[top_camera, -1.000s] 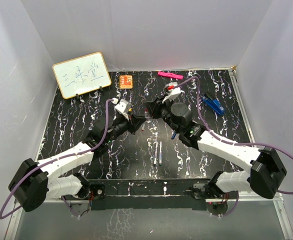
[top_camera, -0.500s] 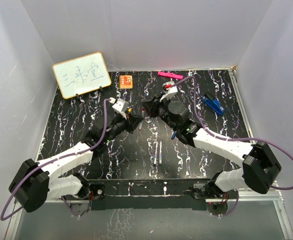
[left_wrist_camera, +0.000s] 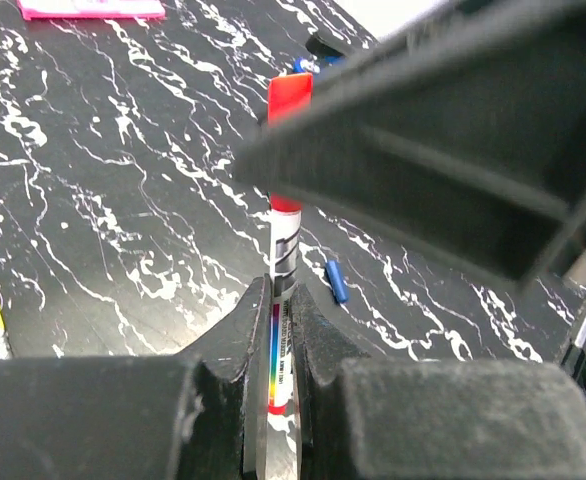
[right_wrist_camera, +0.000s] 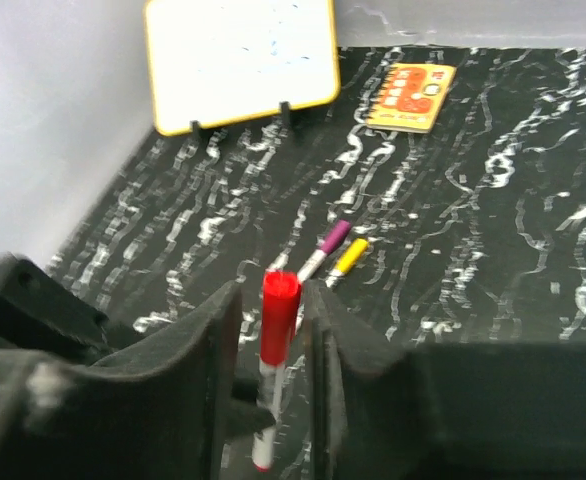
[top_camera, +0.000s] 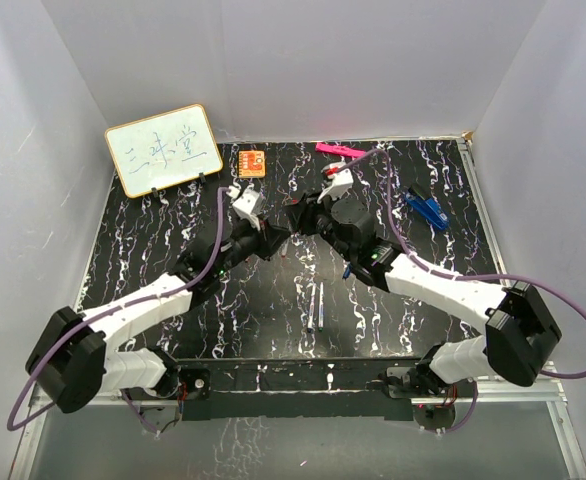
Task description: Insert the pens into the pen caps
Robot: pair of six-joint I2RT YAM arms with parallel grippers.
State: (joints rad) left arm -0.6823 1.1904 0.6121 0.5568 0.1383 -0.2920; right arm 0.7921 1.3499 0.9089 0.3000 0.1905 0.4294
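The left gripper [left_wrist_camera: 281, 300] is closed narrow on the white barrel of a pen [left_wrist_camera: 282, 262]; its two fingers pinch the barrel at the rainbow-striped band, and the pen stands clear of the table [top_camera: 143, 240]. The right gripper [right_wrist_camera: 273, 295] is opening around the red cap [right_wrist_camera: 278, 318], one finger on each side; in the right wrist view a thin gap may show at one finger, and in the left wrist view the cap sits inside the opposing jaws. In the overhead view the two grippers meet tip to tip above the middle of the table.

Step in hand: releasing the red cap, now on the held pen; the cap appears already over the pen's end and in line with the barrel, though we cannot tell whether it is fully seated.

Next move, as we judge it: draw the right gripper away from the capped pen; then set the pen down with the left gripper.

Work outstanding: a blue cap [left_wrist_camera: 335, 282] lies loose on the table; two loose pens [top_camera: 316, 305] lie side by side nearer the arm bases; a purple-capped pen [right_wrist_camera: 331, 240] and a yellow-capped pen [right_wrist_camera: 350, 256] lie touching, and we count them done.
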